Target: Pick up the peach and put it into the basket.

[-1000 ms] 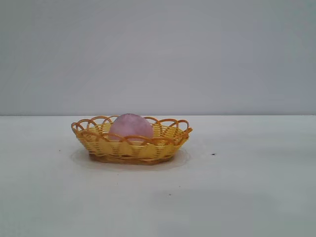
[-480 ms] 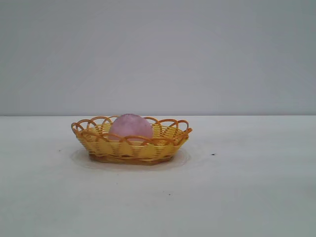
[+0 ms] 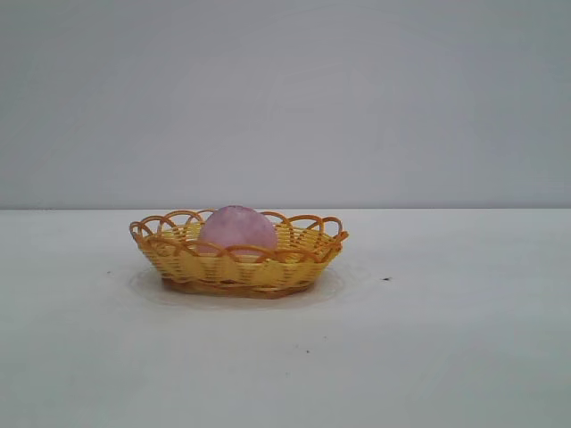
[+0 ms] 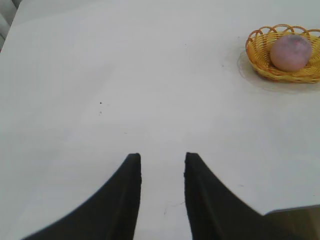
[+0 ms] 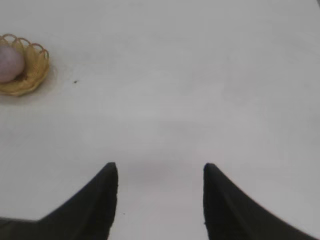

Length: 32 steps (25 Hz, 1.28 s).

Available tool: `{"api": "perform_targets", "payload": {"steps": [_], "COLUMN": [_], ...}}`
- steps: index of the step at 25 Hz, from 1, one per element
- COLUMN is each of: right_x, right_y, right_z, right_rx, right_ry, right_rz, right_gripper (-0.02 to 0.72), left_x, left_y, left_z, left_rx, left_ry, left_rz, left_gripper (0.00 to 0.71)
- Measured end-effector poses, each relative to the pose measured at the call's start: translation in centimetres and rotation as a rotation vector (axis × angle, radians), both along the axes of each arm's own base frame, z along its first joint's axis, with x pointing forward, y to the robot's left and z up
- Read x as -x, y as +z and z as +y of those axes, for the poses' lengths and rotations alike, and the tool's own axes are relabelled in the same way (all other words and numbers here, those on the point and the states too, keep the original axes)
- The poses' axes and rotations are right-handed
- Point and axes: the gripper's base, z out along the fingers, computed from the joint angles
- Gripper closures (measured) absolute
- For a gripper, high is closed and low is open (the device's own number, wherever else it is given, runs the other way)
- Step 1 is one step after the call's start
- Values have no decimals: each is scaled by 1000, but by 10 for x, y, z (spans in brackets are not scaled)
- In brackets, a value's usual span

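The dull pink peach (image 3: 236,228) lies inside the yellow-orange wicker basket (image 3: 214,267) on the white table; its dome rises above the scalloped rim. Both wrist views show the same: peach (image 4: 290,51) in basket (image 4: 257,52), and peach (image 5: 10,64) in basket (image 5: 37,67). My left gripper (image 4: 162,157) hovers over bare table far from the basket, open, nothing between its fingers. My right gripper (image 5: 160,167) is also far from the basket, open wider and empty. Neither arm appears in the exterior view.
The white table (image 3: 446,339) spreads wide around the basket, with a few small dark specks (image 3: 385,279). A plain grey wall stands behind.
The basket and peach have not moved. No arm shows in any of the exterior frames.
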Motion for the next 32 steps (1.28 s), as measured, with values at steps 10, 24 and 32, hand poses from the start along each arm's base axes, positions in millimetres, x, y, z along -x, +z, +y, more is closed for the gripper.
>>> {"api": "perform_targets", "payload": {"steps": [10, 24, 32], "right_x": [2, 3, 2], "right_y": [0, 0, 0], "right_z": [-1, -1, 0], "right_rx": [0, -3, -7], "right_ry": [77, 83, 71], "right_rz": [-5, -5, -4], "right_gripper": [338, 338, 338], "left_x": [0, 0, 0], "left_y": [0, 0, 0], "left_z": [0, 0, 0], "left_rx": [1, 1, 1], "left_ry": [1, 1, 1], "left_rz": [0, 0, 0], "left_gripper": [480, 480, 480]}}
